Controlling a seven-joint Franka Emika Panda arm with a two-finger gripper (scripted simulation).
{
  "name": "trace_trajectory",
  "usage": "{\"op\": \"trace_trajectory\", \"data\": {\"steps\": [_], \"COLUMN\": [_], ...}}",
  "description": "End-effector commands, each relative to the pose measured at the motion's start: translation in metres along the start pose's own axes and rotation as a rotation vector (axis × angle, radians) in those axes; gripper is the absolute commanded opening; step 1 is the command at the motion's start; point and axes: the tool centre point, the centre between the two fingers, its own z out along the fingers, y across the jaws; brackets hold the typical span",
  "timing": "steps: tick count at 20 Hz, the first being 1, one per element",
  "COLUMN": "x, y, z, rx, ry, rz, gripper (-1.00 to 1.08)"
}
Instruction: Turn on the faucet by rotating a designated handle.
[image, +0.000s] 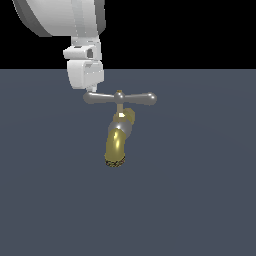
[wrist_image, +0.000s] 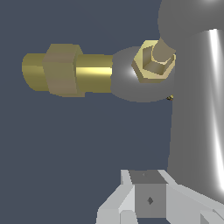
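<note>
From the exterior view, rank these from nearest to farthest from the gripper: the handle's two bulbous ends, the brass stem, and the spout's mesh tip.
1. Handle end on the exterior view's left, right below the gripper.
2. Brass stem, at the bar's centre.
3. Handle end on the exterior view's right.
4. Mesh tip, lowest on the faucet; close to item 3, so this order is uncertain.

You see a plain slate-blue floor (image: 200, 200) filling the lower scene | flat black backdrop (image: 190, 30) above it | straight horizon between them | even light, no furniture | wrist view shows the same slate-blue (wrist_image: 65, 144)
</note>
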Motion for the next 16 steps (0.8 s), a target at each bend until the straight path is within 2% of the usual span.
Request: {"op": "trace_trajectory", "data": {"steps": [1, 16], "x": [0.0, -0.005], "y": [0.011, 0.056], "z": [0.0, 0.0], "rx": [-0.007, -0.007], "ry": [0.003, 0.003], "rz": [-0.001, 0.0], "gripper": [-1.0, -1.0]}}
